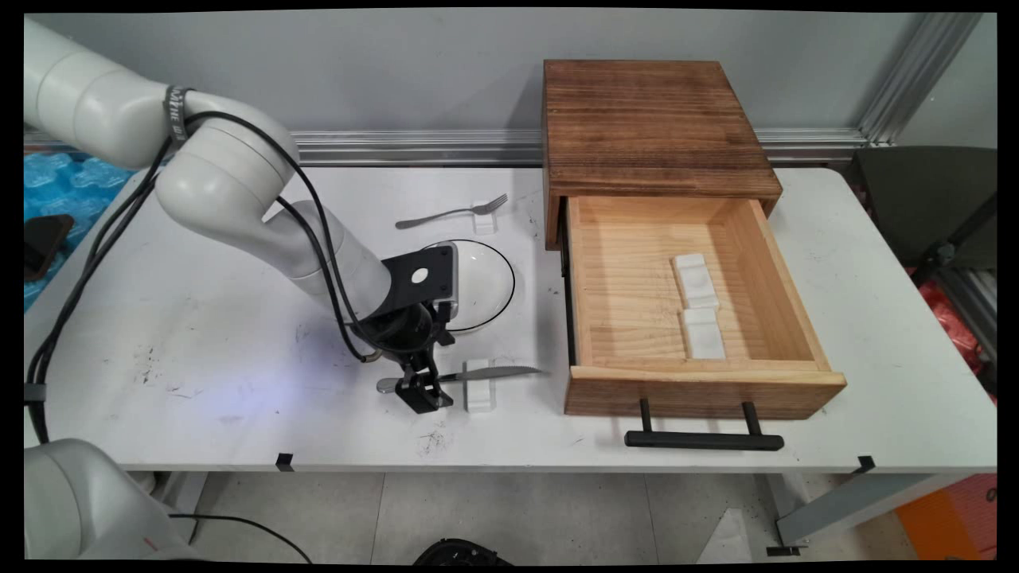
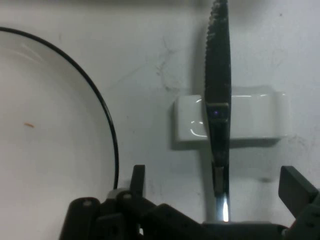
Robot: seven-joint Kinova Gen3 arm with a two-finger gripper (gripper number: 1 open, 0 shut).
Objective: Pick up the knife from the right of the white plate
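The hand [image 1: 420, 387] is found low over the counter [image 1: 199, 350], straddling the handle of a knife [image 1: 478, 374]. In the hand view both fingers [image 2: 295, 187] are seen spread apart, one on each side of the handle with a gap on each side; the hand is released and nothing is gripped. The knife lies across a small white rest [image 1: 478, 387], its serrated blade pointing toward the drawer [image 1: 692, 374].

Risks noted:
- The knife is borne mid-length by the rest, so the blade could be tipped up or swung off if the handle is pressed or nudged by one finger before the other.
- The rest is loose on the counter and could be dragged along with the knife.
- A white plate [image 1: 486, 282] with a dark rim lies just beside the hand and could be struck by the wrist or the hanging cables.

Surface and room: The counter is white, scuffed and marked with dark specks. A fork [image 1: 454, 212] lies on a second rest beyond the plate. A wooden box stands at the far right, its drawer pulled open, with two white rests [image 1: 699, 306] lying inside. A grey wall with a metal rail is seen behind.
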